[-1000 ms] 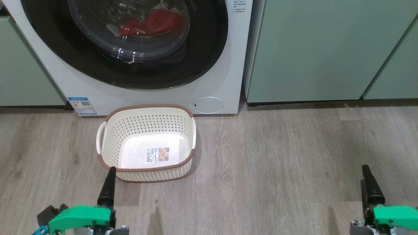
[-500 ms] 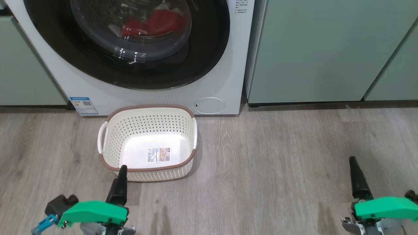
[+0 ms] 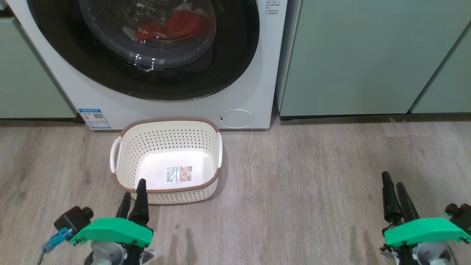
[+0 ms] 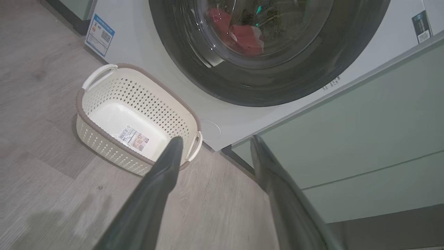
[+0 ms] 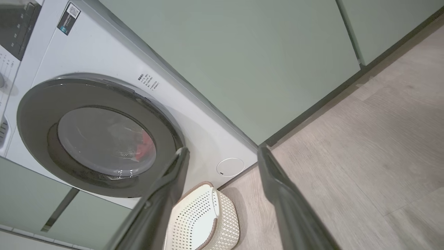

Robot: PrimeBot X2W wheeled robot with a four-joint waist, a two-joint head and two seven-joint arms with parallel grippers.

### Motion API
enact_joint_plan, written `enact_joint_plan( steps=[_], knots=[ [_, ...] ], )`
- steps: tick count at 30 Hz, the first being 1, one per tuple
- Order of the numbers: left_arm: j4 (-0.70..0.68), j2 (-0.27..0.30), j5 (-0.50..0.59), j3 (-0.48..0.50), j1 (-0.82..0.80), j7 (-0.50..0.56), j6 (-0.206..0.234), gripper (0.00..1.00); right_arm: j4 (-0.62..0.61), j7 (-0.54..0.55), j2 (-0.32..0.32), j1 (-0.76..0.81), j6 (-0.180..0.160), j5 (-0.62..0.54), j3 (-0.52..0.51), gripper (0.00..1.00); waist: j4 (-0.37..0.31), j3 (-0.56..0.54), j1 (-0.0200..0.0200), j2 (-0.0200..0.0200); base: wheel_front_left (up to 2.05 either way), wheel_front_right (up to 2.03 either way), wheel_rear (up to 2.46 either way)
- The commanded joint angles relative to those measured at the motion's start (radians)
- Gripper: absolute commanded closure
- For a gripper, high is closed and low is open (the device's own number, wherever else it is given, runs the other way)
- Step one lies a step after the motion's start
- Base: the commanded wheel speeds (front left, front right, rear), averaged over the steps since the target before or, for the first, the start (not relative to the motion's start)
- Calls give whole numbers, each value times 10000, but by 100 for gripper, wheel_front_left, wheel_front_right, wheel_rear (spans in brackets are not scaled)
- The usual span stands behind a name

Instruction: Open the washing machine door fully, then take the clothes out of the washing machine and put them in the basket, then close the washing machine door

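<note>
Large white front-loading washing machine (image 3: 254,84) stands at the far edge of the grey wood-grain floor (image 3: 312,184), between pale green cabinets (image 3: 368,55).

Its round door with a wide glossy black rim and a bulging clear window (image 3: 235,55) lies flush against the machine front. Red clothes with a bit of white (image 3: 180,24) sit inside the drum, seen through the window.

Small cream perforated plastic basket with a brown rim (image 3: 165,120) stands upright on the floor just in front of the washer's lower edge, below the door. A paper label lies on its base. A blue-white sticker (image 3: 94,117) is at the washer's lower left corner and a small round white flap (image 3: 235,118) at its lower right.

Left gripper (image 3: 134,187): fingers spread apart, nothing between them. It hangs above the floor at the basket's near left corner.

Right gripper (image 3: 391,178): fingers likewise apart and holding nothing. It hangs over bare floor, well to the right of the basket.
</note>
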Motion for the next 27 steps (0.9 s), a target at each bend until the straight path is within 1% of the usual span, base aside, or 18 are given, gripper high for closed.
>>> enact_joint_plan(
  steps=[1, 2, 6, 7, 18, 27],
  knots=[
    [-421, 161, 501, 84, -557, -150, 153, 0, -427, -203, -12, -475, -3, -517, 162, 0, 2, 0, 0, 0, 0, 0, 0],
    [-480, 226, 831, 7, -581, -209, 271, 0, -455, -262, -12, -487, -3, -800, 179, 0, 4, -6, 0, 0, 0, 0, 0],
    [-595, 359, 1447, -207, -621, -327, 542, 0, -509, -380, -13, -501, -4, -1369, 209, 0, 8, -16, 0, 0, 0, 0, 0],
    [-595, 359, 1447, -207, -621, -327, 542, 0, -509, -380, -13, -501, -4, -1369, 209, 0, 8, -16, 0, 0, 0, 0, 0],
    [-842, 650, 2743, -695, -742, -651, 1223, 0, -605, -705, -14, -560, -4, -2627, 332, 0, 24, -55, 0, 0, 0, 0, 0],
    [-1042, 791, 3700, -839, -816, -915, 1574, 0, -614, -970, -14, -588, -5, -3527, 365, 0, 44, -82, 0, 0, 0, 0, 0]
  ],
)
